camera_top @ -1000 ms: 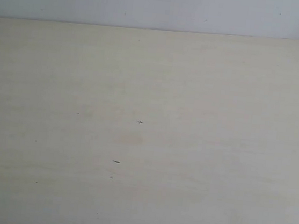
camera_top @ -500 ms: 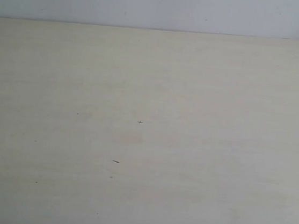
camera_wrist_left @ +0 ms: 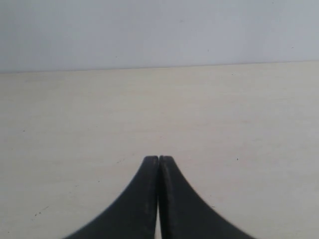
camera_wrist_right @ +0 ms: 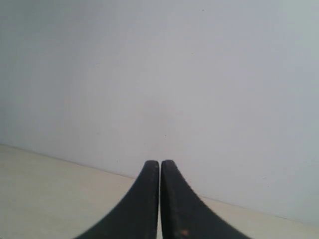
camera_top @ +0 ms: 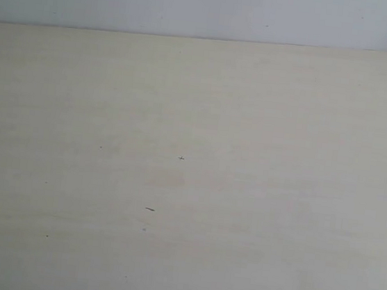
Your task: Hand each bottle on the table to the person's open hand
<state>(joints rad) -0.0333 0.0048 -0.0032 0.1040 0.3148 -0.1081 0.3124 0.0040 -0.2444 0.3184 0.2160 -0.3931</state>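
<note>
Not seeing any bottles from any camera right now. The surface (camera_top: 258,194) is showing bare pale wood grain with a few dark specks (camera_top: 150,209), and the person's open hand isn't showing either. So I can't say where the bottles are sitting: either they're lying outside these views or they're already handed over, as far as I'm judging. Left gripper (camera_wrist_left: 158,159) is hovering over the surface with jaws clenched tip to tip, gripping nothing. Right gripper (camera_wrist_right: 160,162) is pointing at the grey wall (camera_wrist_right: 199,74) beyond the surface's far edge, jaws likewise pressed together and empty. Handling guess for any bottle coming into reach: I'm expecting it to be light, round and slick, tipping easily if nudged. So I'm leaning toward opening wide, closing on the mid-body below the shoulder, squeezing moderately and keeping it upright for the handover.
</note>
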